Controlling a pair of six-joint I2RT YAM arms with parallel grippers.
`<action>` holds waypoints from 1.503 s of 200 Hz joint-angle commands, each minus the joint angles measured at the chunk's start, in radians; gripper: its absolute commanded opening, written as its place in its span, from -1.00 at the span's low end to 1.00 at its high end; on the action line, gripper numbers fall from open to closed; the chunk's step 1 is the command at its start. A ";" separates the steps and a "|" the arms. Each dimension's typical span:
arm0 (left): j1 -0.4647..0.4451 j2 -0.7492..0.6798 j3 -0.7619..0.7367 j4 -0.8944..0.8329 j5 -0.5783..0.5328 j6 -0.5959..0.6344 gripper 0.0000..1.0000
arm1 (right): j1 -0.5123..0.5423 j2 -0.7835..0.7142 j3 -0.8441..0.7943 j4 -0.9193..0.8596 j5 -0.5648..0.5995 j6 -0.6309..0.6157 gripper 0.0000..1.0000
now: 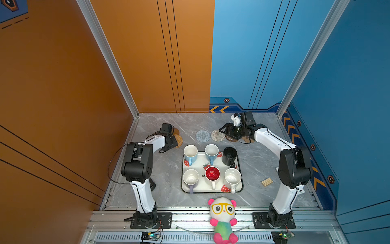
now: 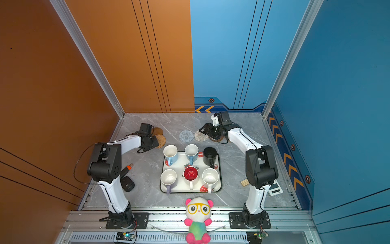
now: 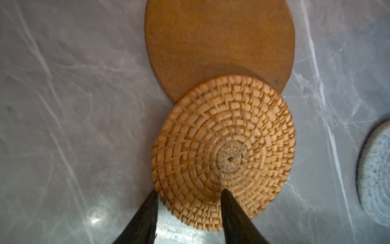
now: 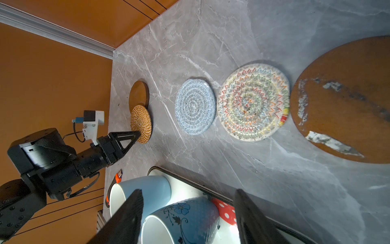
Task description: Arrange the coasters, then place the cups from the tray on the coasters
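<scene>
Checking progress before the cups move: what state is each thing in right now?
left gripper, fingers apart at rattan coaster rim
right gripper, open, empty
rattan coaster, overlapping wooden disc
grey-blue coaster, flat, bare
beige coaster, flat, bare
other wooden disc, flat, bare
cups, all six upright on tray

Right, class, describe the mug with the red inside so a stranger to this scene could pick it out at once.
Find the strawberry-print tray in the middle of the marble table. Of its two rows of three mugs, take the row nearer the plush panda. The middle mug is the only one red inside; the lavender mug and speckled mug flanking it are white inside.
</scene>
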 commanded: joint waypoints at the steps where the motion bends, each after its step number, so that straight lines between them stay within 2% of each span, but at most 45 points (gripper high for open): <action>1: 0.016 0.033 -0.009 0.034 0.025 -0.012 -0.01 | -0.013 -0.021 0.003 0.011 0.013 0.004 0.36; 57: 0.003 0.060 0.005 0.051 0.058 -0.012 -0.06 | -0.015 -0.026 -0.003 0.011 0.019 0.006 0.37; 126: -0.047 0.080 0.051 0.054 0.100 -0.041 -0.21 | -0.016 -0.030 -0.009 0.011 0.019 0.002 0.38; 207: -0.092 0.185 0.213 0.052 0.146 -0.091 -0.25 | -0.027 -0.047 -0.028 0.011 0.017 0.001 0.38; 271: -0.111 0.227 0.302 0.016 0.147 -0.095 -0.25 | -0.043 -0.077 -0.049 0.010 0.016 -0.002 0.38; 300: -0.120 0.218 0.337 -0.063 0.080 -0.082 -0.24 | -0.053 -0.101 -0.065 0.008 0.021 -0.003 0.38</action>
